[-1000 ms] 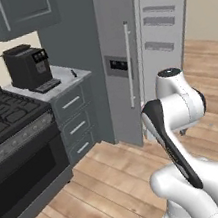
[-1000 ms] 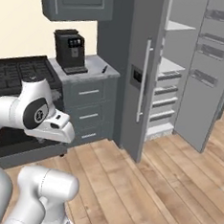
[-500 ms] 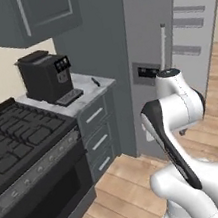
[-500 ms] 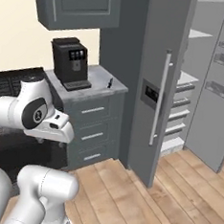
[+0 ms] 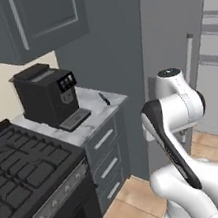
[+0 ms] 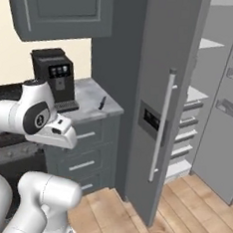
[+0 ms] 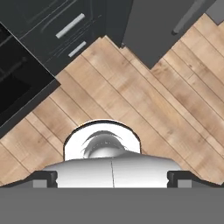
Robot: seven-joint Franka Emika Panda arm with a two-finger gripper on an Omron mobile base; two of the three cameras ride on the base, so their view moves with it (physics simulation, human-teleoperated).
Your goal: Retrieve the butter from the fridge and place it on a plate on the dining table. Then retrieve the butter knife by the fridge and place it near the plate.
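**Open hand over the floor, knife on the table**

The hand [image 7: 112,177] points down at the wooden floor [image 7: 144,100], fingers spread wide, holding nothing. At 11 o'clock from the arm in the left base view, the butter knife [image 5: 103,98] lies on the marble table [image 5: 94,114], right of the coffee machine [image 5: 48,96], beside the fridge [image 6: 161,107].

A black coffee machine [image 5: 48,95] is being carried by a small marble counter [image 5: 97,114] with drawers [image 7: 70,26], ahead of the gripper, beside a dark stove [image 5: 20,172].
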